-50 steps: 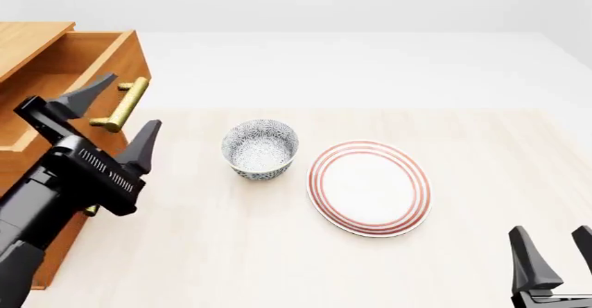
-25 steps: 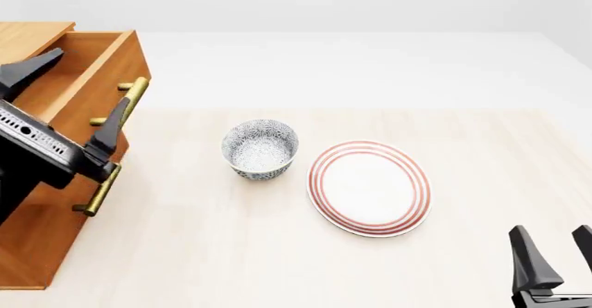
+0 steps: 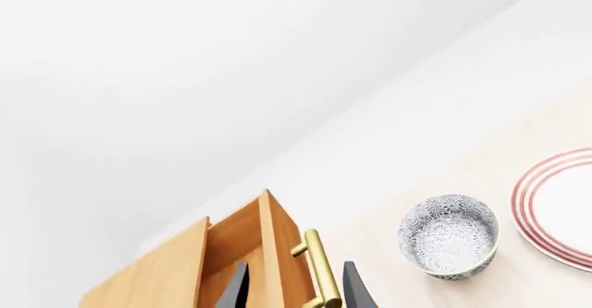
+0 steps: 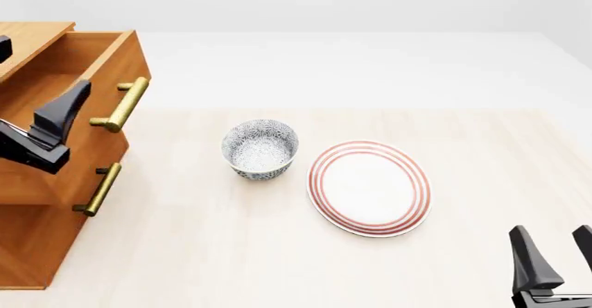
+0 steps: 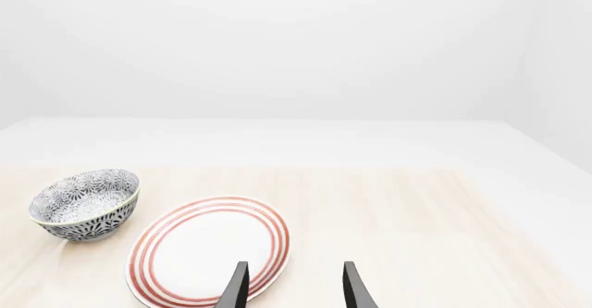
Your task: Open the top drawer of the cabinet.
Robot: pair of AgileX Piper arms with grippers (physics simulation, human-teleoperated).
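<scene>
1. At the far left of the front view we see one cabinet (image 4: 41, 245) of orange-brown wood; only two brass handles show here, the rest being cut off by the frame.
2. The top drawer (image 4: 88, 65) stands pulled out from the cabinet, its inside open to view, and its handle (image 4: 122, 104) faces the bowl.
3. A second handle (image 4: 99, 189) sits lower, on the drawer beneath.
4. The left gripper (image 4: 23, 96) hangs over the open drawer. One dark finger (image 4: 60, 117) shows in the front view; in the left wrist view two fingertips (image 3: 354, 291) stand apart, one on each side of the drawer front and its handle (image 3: 319, 270), so we read the jaws as spread and holding nothing.
5. To the right sits one patterned bowl (image 4: 260, 149), upright on the table (image 4: 277, 266).
6. Just beside it lies one plate (image 4: 370, 187) with red rings, apart from the bowl.
7. At the lower right, the right gripper (image 4: 552, 256) has its two fingers parted, gripping nothing, well clear of the plate.
</scene>
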